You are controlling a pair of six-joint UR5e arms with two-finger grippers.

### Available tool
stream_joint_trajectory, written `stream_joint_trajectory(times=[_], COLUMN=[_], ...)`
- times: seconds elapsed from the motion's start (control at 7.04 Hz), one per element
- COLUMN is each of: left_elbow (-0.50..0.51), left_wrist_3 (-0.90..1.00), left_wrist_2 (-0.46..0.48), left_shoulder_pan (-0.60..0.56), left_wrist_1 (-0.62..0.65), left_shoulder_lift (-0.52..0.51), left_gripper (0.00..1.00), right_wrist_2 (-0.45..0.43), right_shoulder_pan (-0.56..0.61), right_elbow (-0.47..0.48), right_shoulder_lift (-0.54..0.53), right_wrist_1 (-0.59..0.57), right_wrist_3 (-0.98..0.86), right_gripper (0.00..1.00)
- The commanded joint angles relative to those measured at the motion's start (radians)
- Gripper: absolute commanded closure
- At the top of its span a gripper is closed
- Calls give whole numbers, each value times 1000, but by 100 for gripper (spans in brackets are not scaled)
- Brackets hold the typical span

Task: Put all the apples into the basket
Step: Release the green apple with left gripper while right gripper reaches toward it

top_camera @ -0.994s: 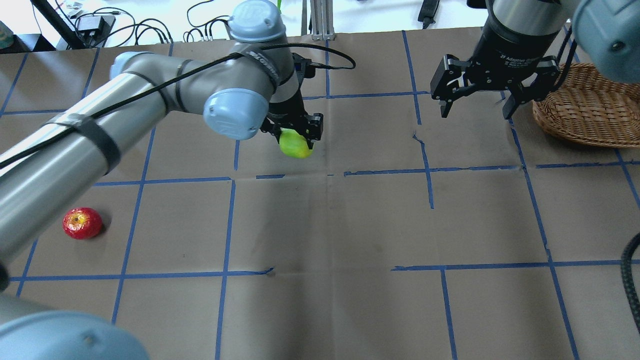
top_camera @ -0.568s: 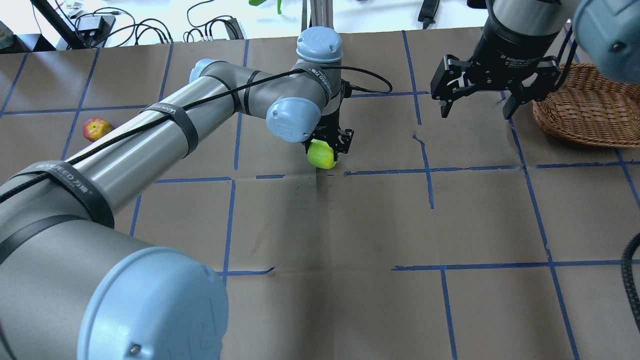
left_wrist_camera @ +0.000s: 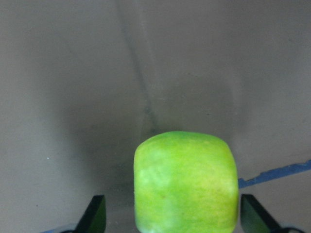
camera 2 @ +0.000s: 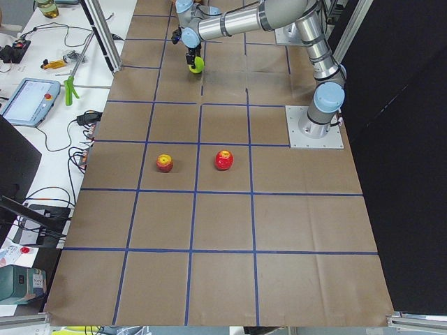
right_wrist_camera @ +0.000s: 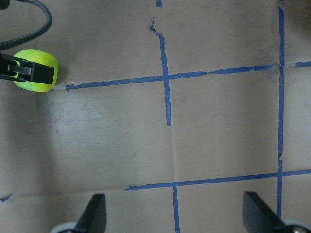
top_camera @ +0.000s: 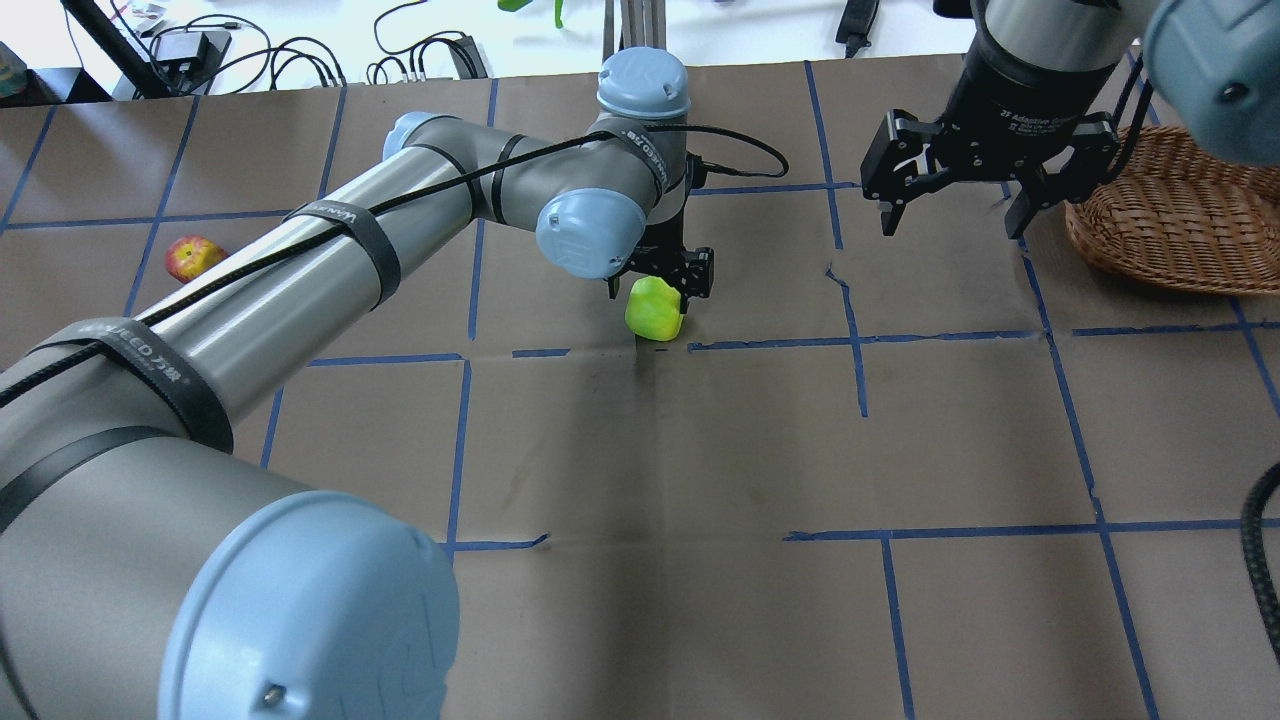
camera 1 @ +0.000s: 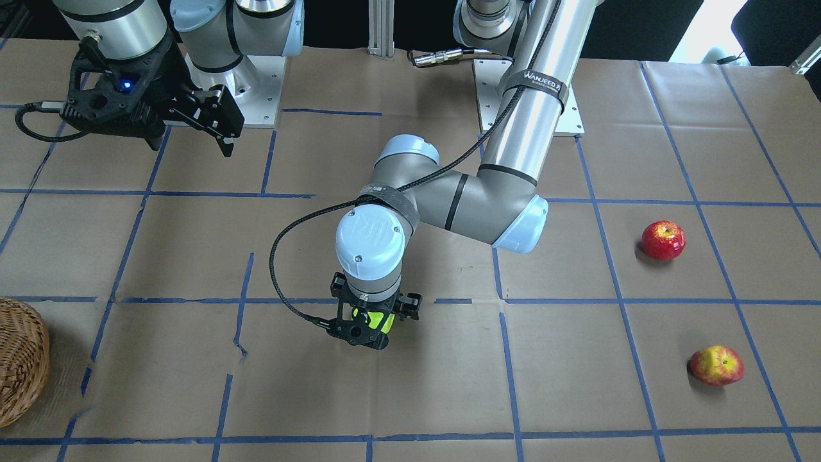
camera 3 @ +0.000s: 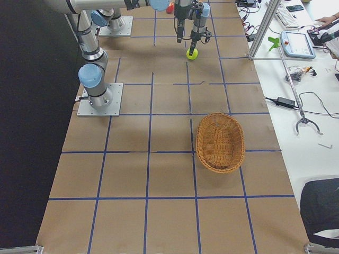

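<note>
Brown paper gridded with blue tape covers the table point(top_camera: 960, 440). A moment ago the green apple point(top_camera: 655, 310) was clamped in the left tool point(top_camera: 657, 288). Now the fingers are seen parted, with gaps on both sides, and the apple rests on the table directly beneath them. A mid-table drop-off is suggested, from which the apple could be collected by the right tool point(top_camera: 950, 225). That tool is held wide apart and empty, with the basket point(top_camera: 1180, 215) just beside it. "WANJEED" is read on the left arm's strap point(camera 1: 537, 82), and "Adaptive" partly on the right tool's body.
</note>
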Motion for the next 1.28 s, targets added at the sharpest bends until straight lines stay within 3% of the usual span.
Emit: stream_joint_trajectory(times=[0.0, 0.14, 0.43, 0.85, 1.14], left_elbow=[17, 7, -73, -287, -403], left_wrist_3=[-9, 6, 138, 548, 773], left_wrist_2=[-29, -25, -20, 42, 50], left_shoulder_pan=[32, 121, 446, 795, 993], left_wrist_1=[-5, -62, -187, -172, -27], left_shoulder_lift=[89, 175, 310, 419, 387], left_gripper=[2, 2, 2, 2, 2], right_wrist_2=[12, 17, 34, 66, 71], right_shoulder_pan=[3, 11, 137, 285, 322], right_elbow=[9, -3, -73, -277, -304], right_shoulder_lift=[8, 62, 251, 553, 649], right_wrist_1=[-21, -47, -159, -240, -301], right_wrist_3=[6, 49, 226, 535, 607], right_gripper=[0, 0, 0, 0, 0])
